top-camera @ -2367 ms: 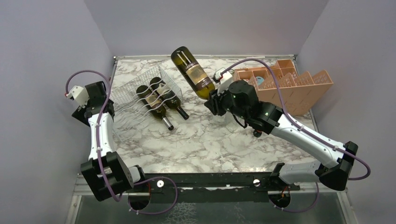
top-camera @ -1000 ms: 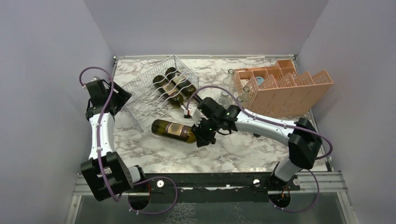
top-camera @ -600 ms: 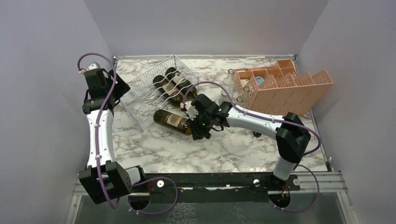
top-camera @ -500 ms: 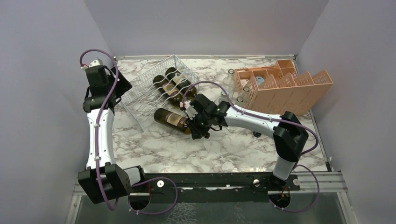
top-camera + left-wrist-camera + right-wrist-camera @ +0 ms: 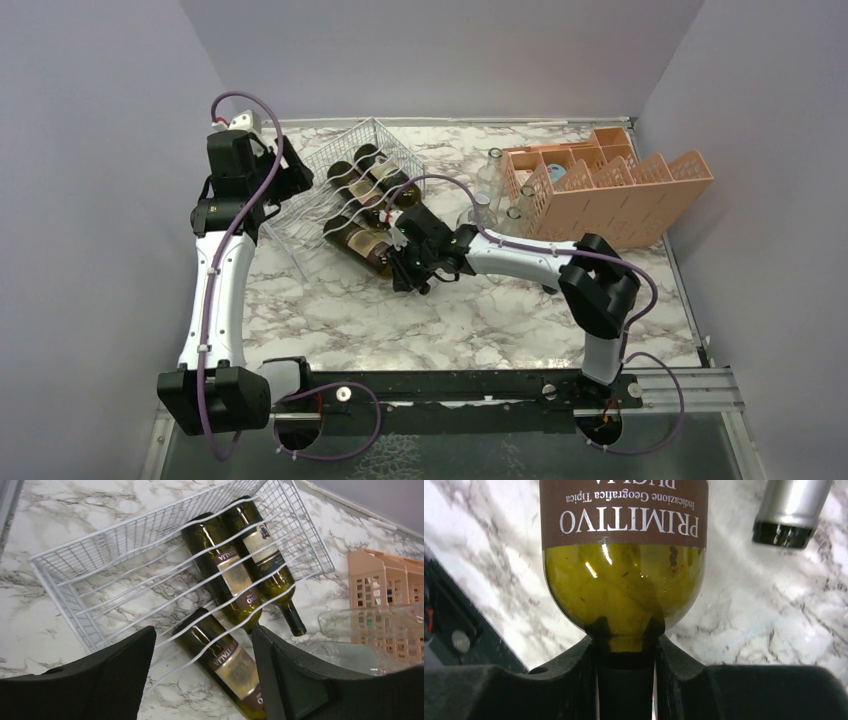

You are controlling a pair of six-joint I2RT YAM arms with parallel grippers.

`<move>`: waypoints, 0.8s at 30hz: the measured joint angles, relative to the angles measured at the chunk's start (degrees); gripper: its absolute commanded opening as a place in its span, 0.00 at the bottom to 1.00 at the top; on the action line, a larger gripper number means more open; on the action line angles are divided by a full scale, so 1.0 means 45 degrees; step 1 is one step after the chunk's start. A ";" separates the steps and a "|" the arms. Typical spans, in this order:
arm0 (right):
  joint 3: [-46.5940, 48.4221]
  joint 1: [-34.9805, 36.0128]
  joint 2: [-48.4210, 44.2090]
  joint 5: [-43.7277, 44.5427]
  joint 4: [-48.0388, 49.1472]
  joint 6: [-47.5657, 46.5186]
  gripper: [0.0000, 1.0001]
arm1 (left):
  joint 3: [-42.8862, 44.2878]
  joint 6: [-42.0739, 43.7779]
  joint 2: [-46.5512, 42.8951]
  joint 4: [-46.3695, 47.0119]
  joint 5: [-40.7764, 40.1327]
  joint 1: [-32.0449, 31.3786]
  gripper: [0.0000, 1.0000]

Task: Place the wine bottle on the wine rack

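The wine bottle (image 5: 227, 662), dark green glass with a brown label, lies on its side, base end under the rack's (image 5: 100, 565) wavy wires. The white wire rack sits askew near the surface's (image 5: 450, 320) far left corner.

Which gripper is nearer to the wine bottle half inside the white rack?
Right. The right gripper is shut on the neck of the wine bottle; the left gripper hovers open above the wine rack.

Left of the crate (image 5: 610, 195), the wine bottle (image 5: 358, 246) lies partly in the wine rack (image 5: 305, 200), before two other bottles (image 5: 227, 575).
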 measured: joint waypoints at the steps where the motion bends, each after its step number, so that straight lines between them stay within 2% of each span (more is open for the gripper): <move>1: 0.0000 0.0000 0.0189 0.0058 0.0364 0.0219 0.01 | 0.0000 0.0049 -0.0019 -0.0034 0.0073 -0.0117 0.76; 9: 0.0865 -0.0029 0.1865 0.0923 0.2501 0.1617 0.02 | 0.0000 0.0340 -0.0228 -0.0277 0.0393 -0.0996 0.76; 16: 0.3191 -0.0039 0.3759 0.1039 0.2526 0.1734 0.15 | 0.0000 0.0568 -0.0301 -0.0311 0.0155 -0.1438 0.77; 24: 0.4478 -0.0034 0.4711 0.1039 0.2385 0.1695 0.24 | 0.0000 0.0680 -0.0301 -0.0316 -0.0087 -0.1744 0.77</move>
